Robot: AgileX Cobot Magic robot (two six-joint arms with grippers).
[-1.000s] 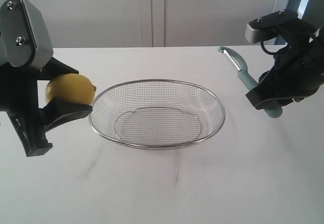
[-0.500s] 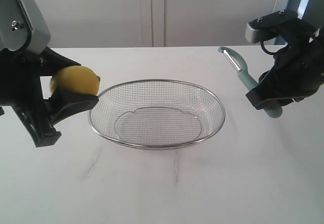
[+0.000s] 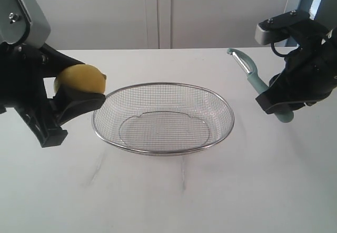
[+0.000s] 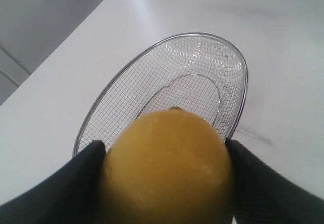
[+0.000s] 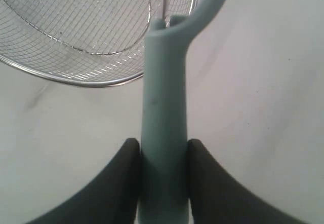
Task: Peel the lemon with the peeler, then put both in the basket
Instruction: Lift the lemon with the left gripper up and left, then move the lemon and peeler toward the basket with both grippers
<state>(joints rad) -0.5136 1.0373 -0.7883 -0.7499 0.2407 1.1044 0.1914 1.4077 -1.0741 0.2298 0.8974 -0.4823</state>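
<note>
My left gripper [image 3: 84,88] is shut on the yellow lemon [image 3: 80,78], held just left of the basket's left rim and above the table. The lemon [image 4: 167,168] fills the left wrist view between the black fingers [image 4: 55,183]. The wire-mesh basket [image 3: 163,85] sits mid-table with nothing in it, and its rim [image 4: 243,77] shows beyond the lemon. To its right, my right gripper [image 3: 279,104] is shut on the teal handle of the peeler [image 3: 256,83]; its metal blade head points up and to the left. The peeler handle [image 5: 164,112] runs between the two black fingers [image 5: 121,183].
The white table [image 3: 168,191] spreads around the basket, with its back edge against a pale wall. The basket's rim [image 5: 96,82] lies close to the peeler's head in the right wrist view.
My left gripper has carried the lemon up and to the right, closer to the basket's left rim. The right arm and the peeler have not moved.
</note>
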